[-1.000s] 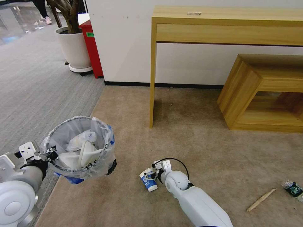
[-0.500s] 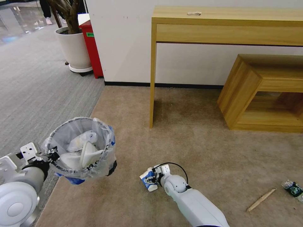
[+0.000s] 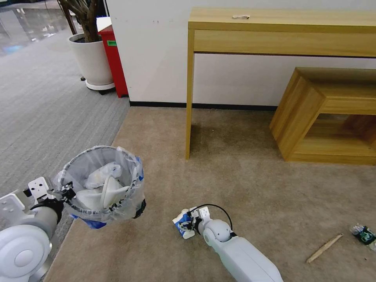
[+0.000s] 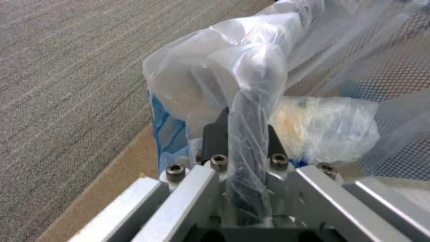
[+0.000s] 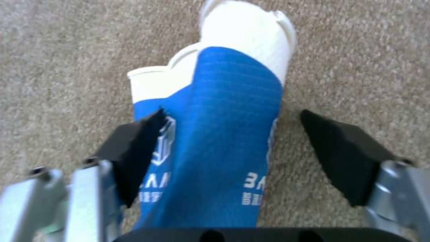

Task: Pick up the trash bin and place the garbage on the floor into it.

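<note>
The trash bin (image 3: 102, 184), black with a clear blue-edged liner, hangs above the floor (image 3: 243, 176) at the left, with white slippers inside. My left gripper (image 3: 64, 192) is shut on its near rim, and the left wrist view shows the black fingers (image 4: 215, 134) clamping the liner-covered rim (image 4: 251, 111). A crushed blue-white paper cup (image 3: 181, 225) lies on the beige carpet. My right gripper (image 3: 188, 224) is open around the cup (image 5: 224, 134): one finger (image 5: 134, 148) touches its side, the other finger (image 5: 345, 151) stands apart. A wooden stick (image 3: 324, 248) and a small green-label piece (image 3: 364, 234) lie at the right.
A tall wooden desk (image 3: 282, 31) stands against the wall, with its leg (image 3: 188, 109) on the carpet. A low wooden shelf unit (image 3: 325, 117) sits at the right. A white plant pot (image 3: 92, 58) and a red box (image 3: 113, 58) stand on the grey striped carpet (image 3: 47, 113).
My right gripper has dropped lower and closed in around the paper cup, which still lies on its side. The bin in my left gripper has barely shifted.
</note>
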Robot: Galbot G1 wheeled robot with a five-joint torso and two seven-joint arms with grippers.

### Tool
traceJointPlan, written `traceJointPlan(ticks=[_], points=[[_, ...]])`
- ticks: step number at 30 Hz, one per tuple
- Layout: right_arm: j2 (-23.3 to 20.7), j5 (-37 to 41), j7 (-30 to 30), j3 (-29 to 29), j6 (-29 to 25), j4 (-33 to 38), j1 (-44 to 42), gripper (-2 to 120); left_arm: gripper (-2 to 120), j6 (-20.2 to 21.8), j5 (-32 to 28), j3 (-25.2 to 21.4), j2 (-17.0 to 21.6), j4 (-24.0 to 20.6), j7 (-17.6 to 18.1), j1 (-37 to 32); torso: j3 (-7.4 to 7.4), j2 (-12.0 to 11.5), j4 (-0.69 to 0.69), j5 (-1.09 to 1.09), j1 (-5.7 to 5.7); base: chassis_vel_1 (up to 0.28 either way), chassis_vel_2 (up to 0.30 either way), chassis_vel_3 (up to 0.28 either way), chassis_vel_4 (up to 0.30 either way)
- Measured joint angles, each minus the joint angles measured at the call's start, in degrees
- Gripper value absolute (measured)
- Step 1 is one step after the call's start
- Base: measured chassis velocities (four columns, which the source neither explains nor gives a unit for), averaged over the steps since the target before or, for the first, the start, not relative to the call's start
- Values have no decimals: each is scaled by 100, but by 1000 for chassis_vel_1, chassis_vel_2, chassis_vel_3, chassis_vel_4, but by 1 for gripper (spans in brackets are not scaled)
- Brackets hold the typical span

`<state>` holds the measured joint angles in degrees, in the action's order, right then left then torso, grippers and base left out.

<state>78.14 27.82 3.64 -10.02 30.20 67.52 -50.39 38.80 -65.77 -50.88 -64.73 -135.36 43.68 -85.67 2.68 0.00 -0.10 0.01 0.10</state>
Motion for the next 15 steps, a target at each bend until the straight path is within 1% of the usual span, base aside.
traceJointPlan(ticks=[1,2,3,5,6,9,10,12,13,15], points=[[-22,1,-9,0,1,45,-10,72,1,-3,11,10,-2,7,-2,5,0,0,0,0,0,0,0,0,0],[-22,1,-9,0,1,45,-10,72,1,-3,11,10,-2,7,-2,5,0,0,0,0,0,0,0,0,0],[-57,3,-20,2,0,113,-23,65,1,-9,26,22,-2,19,-4,13,0,0,0,0,0,0,0,0,0],[-108,6,-30,5,1,221,-43,57,1,-13,36,35,-1,28,-7,25,0,0,-1,-2,0,0,0,0,0],[-108,6,-30,5,1,221,-43,57,1,-13,36,35,-1,28,-7,25,0,0,-1,-2,0,0,0,0,0],[-174,5,-34,5,10,354,-72,42,1,-23,46,44,-1,45,-16,33,0,0,-1,-2,0,0,0,0,0],[-174,5,-34,5,10,354,-72,42,1,-23,46,44,-1,45,-16,33,0,0,-1,-2,0,0,0,0,0],[-211,3,-36,3,13,414,-89,32,1,-33,68,55,-6,56,-29,33,0,0,-1,-2,0,0,0,0,0],[-211,3,-36,3,13,414,-89,32,1,-33,68,55,-6,56,-29,33,0,0,-1,-2,0,0,0,0,0],[-247,3,-37,8,15,480,-103,21,1,-38,84,72,-9,62,-38,32,0,0,-1,-2,0,0,0,0,0]])
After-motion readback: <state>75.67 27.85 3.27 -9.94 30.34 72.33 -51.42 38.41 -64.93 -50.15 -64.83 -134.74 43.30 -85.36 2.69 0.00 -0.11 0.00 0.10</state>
